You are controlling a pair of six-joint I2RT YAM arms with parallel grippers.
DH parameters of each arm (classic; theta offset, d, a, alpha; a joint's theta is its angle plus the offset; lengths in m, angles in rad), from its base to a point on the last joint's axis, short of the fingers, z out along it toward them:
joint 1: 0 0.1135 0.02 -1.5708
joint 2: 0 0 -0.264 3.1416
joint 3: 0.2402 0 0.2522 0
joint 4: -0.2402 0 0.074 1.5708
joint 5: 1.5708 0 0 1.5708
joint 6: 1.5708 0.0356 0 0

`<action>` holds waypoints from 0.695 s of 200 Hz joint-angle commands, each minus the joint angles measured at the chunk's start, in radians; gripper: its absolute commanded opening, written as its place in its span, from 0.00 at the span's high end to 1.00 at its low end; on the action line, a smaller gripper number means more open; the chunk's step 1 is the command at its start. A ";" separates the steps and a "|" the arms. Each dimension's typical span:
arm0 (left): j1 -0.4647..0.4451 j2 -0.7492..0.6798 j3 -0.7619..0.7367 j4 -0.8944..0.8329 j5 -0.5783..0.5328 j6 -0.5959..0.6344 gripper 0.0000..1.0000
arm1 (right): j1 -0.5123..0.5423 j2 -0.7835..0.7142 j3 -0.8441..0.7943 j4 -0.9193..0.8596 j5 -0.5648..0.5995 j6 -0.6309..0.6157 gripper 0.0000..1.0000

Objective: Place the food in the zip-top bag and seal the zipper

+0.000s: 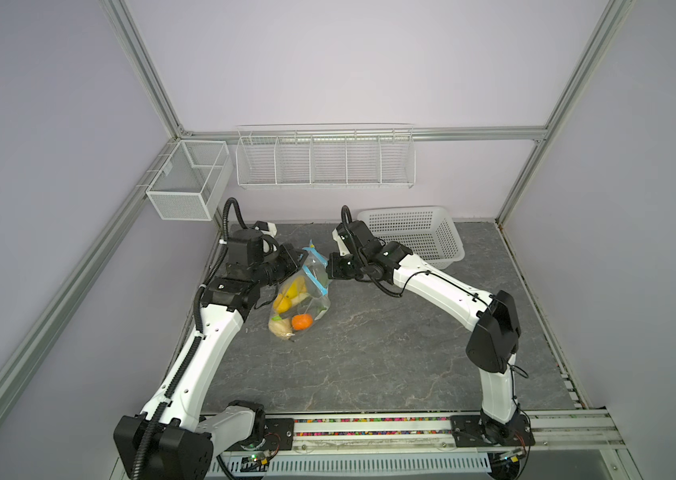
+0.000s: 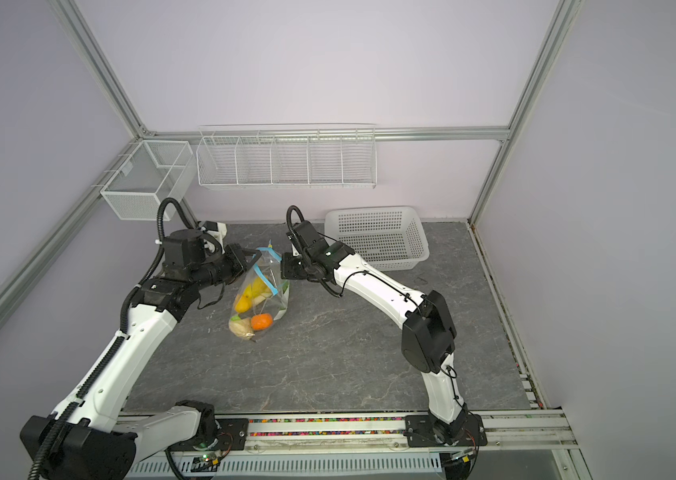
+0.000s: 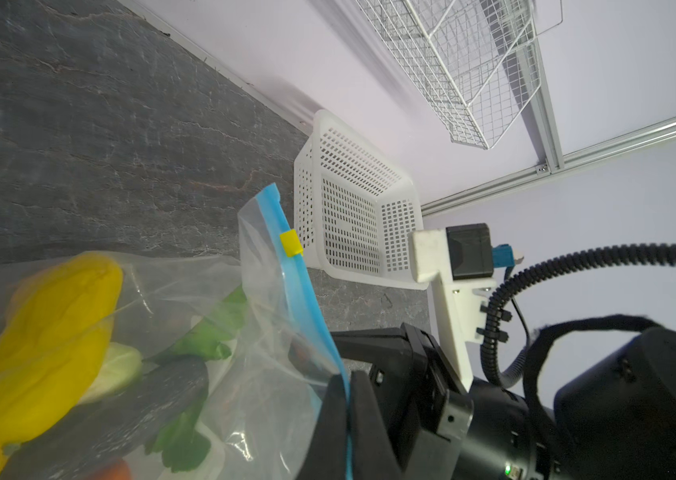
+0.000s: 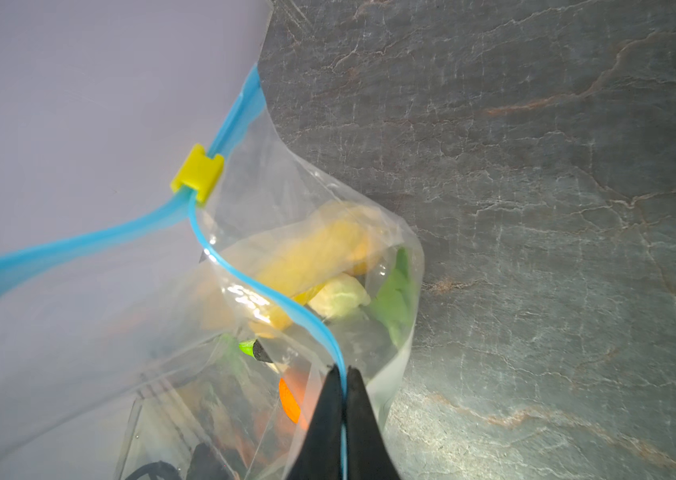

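Bag point(image 1: 318, 272) held up by its mouth: left hand point(image 3: 348, 415) and right hand point(image 4: 344, 415) each pinch the zipper point(image 4: 244, 282), so food point(image 1: 292, 297) settles low. Slider point(image 4: 197, 172) untouched, mouth apparently unsealed.

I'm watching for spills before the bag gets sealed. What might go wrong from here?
1. The zipper gapes past the yellow slider; tilting the zip-top bag might spill food.
2. Left gripper and right gripper pinch only the thin strip, so it may slip.
3. Neither holds the slider; regrasping risks the bag sagging.
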State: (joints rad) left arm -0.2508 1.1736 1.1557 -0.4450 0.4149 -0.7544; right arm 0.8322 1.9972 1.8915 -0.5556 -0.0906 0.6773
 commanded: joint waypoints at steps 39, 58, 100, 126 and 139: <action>-0.005 -0.017 0.082 -0.011 -0.002 0.038 1.00 | 0.006 -0.106 0.058 0.030 -0.017 -0.063 0.93; -0.005 -0.035 0.096 -0.026 -0.002 0.035 1.00 | 0.014 -0.121 0.075 0.035 -0.017 -0.089 0.93; -0.025 -0.081 0.098 -0.049 -0.016 0.021 1.00 | 0.044 -0.095 0.200 -0.026 -0.032 -0.160 0.93; -0.058 -0.097 0.078 -0.043 -0.018 -0.004 1.00 | 0.059 -0.070 0.272 -0.083 -0.041 -0.186 0.93; -0.068 -0.103 0.062 -0.033 -0.017 -0.018 1.00 | 0.059 -0.082 0.259 -0.079 -0.038 -0.194 0.93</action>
State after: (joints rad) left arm -0.2981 1.0908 1.2137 -0.4843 0.4004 -0.7486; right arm 0.8818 1.9160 2.1399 -0.6117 -0.1085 0.5308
